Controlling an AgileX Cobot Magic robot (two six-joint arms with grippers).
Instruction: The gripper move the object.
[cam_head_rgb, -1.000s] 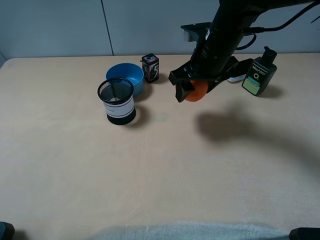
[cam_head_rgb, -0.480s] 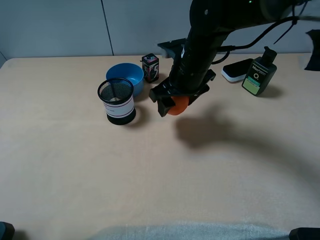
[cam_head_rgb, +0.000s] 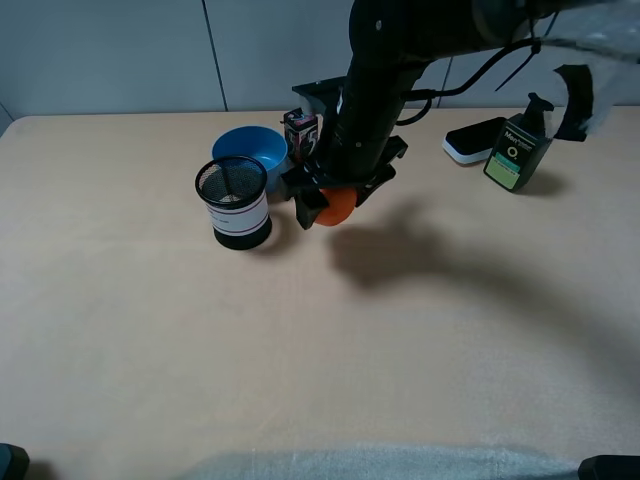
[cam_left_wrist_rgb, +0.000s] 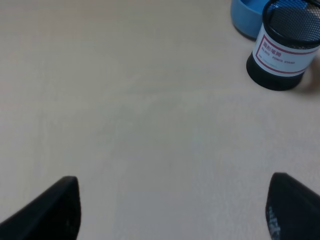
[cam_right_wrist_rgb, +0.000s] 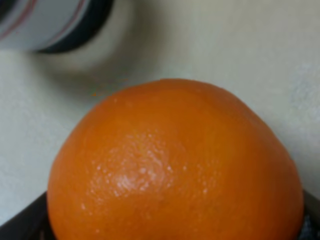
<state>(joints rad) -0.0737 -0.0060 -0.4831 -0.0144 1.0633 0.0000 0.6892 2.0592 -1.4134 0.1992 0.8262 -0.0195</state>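
My right gripper (cam_head_rgb: 333, 203), a black claw on a thick black arm, is shut on the orange mandarin (cam_head_rgb: 336, 206) and holds it above the table, just right of the mesh cup (cam_head_rgb: 233, 203). The mandarin fills the right wrist view (cam_right_wrist_rgb: 175, 165), with the cup's base (cam_right_wrist_rgb: 55, 22) beyond it. My left gripper (cam_left_wrist_rgb: 170, 210) is open and empty over bare table; only its two black fingertips (cam_left_wrist_rgb: 57, 207) show. It is out of the exterior high view.
A blue bowl (cam_head_rgb: 251, 153) stands behind the mesh cup, which also shows in the left wrist view (cam_left_wrist_rgb: 285, 47). A small dark box (cam_head_rgb: 301, 135) stands right of the bowl. A green bottle (cam_head_rgb: 518, 145) and a white-and-black case (cam_head_rgb: 470, 142) stand at the back right.
My right gripper has carried the mandarin leftward and slightly lower, from the table's back middle to just right of the mesh cup.
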